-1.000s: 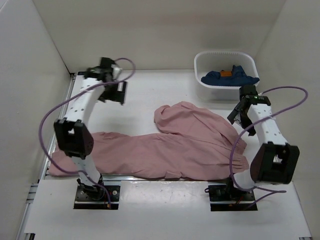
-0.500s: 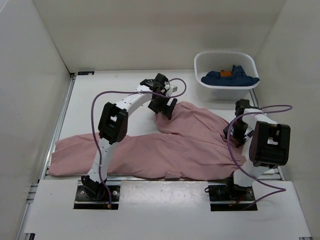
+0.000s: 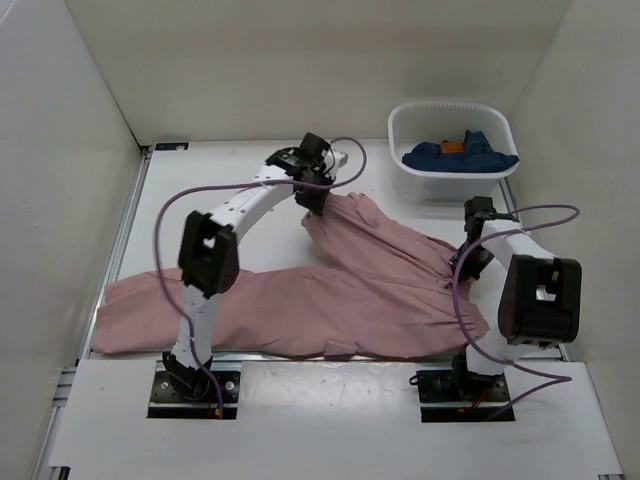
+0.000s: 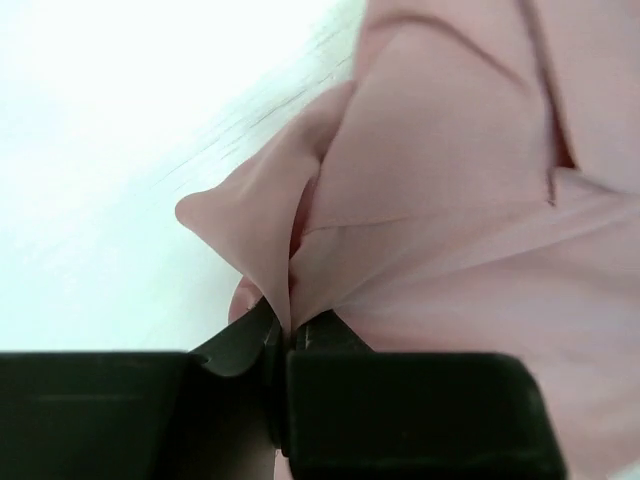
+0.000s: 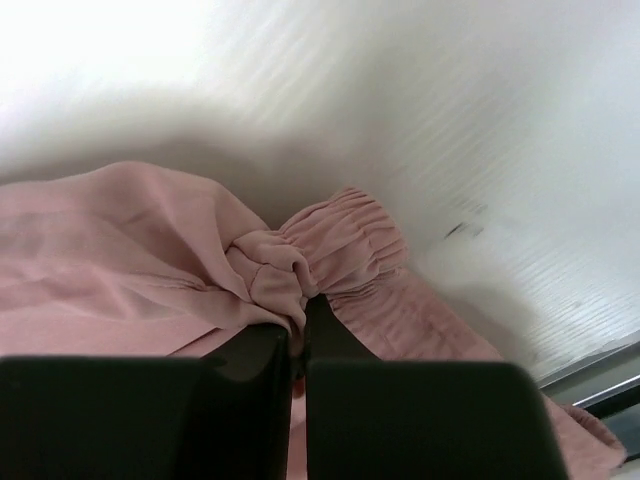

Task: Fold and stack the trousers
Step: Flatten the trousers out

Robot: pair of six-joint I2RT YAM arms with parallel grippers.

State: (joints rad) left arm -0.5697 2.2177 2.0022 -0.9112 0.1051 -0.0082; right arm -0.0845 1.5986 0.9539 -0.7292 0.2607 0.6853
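The dusty-pink trousers (image 3: 340,290) lie spread across the table, one leg stretching to the left front, the other folded up toward the back. My left gripper (image 3: 318,200) is shut on the far end of that folded leg, a pinch of pink cloth (image 4: 300,220) standing up between its jaws. My right gripper (image 3: 470,262) is shut on the gathered waistband (image 5: 340,240) at the trousers' right side, with bunched fabric squeezed between the black fingers (image 5: 255,350).
A white tub (image 3: 412,170) at the back right holds a dark blue garment (image 3: 460,153) with an orange tag. White walls close in the table on three sides. The right arm's purple cable (image 3: 545,215) loops over the waistband area.
The left arm swung from the back left over to the folded leg end and shut on it. The right gripper dropped to the waistband and shut on it. The cloth has pulled up slightly.
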